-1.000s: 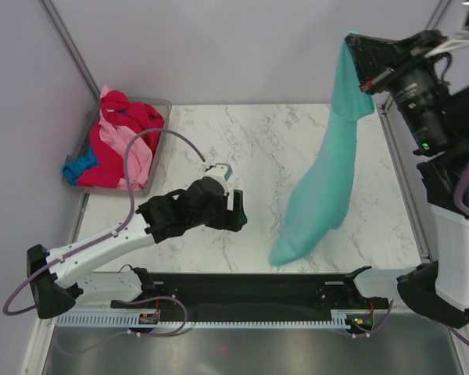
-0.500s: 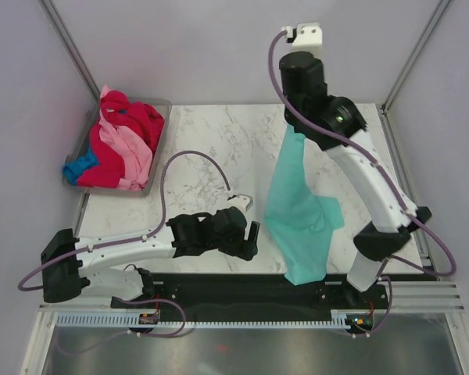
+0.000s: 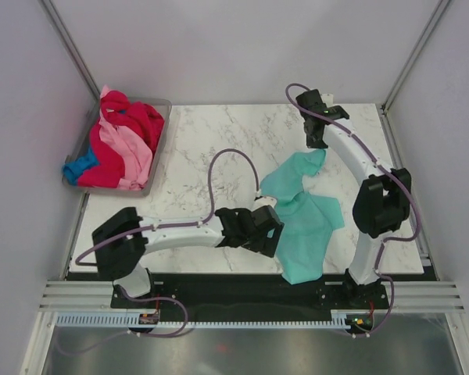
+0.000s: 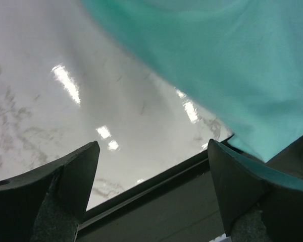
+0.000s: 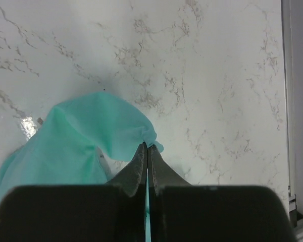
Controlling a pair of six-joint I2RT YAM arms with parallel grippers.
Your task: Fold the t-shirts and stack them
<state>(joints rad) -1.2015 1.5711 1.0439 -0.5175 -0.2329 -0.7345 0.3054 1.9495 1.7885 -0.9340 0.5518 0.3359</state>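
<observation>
A teal t-shirt (image 3: pixel 309 226) lies crumpled on the marble table, right of centre. One corner of it is drawn up toward the back. My right gripper (image 3: pixel 318 145) is shut on that corner, and in the right wrist view the right gripper (image 5: pixel 147 146) pinches a small bunch of the teal t-shirt (image 5: pixel 86 136) well above the table. My left gripper (image 3: pixel 274 235) stands open at the shirt's left edge. In the left wrist view the left gripper (image 4: pixel 152 146) has nothing between its fingers, and the teal t-shirt (image 4: pixel 232 60) lies just ahead and to the right.
A grey plastic tub (image 3: pixel 161 102) at the back left holds a heap of red (image 3: pixel 141 119), pink (image 3: pixel 137 158) and blue (image 3: pixel 81 166) t-shirts. A black rail (image 3: pixel 219 286) runs along the table's near edge. Metal frame posts stand at the back corners.
The right arm swung down from high above and laid the hanging teal t-shirt on the table, still gripping its corner. The left arm slid right to the shirt's edge, jaws opening wider.
</observation>
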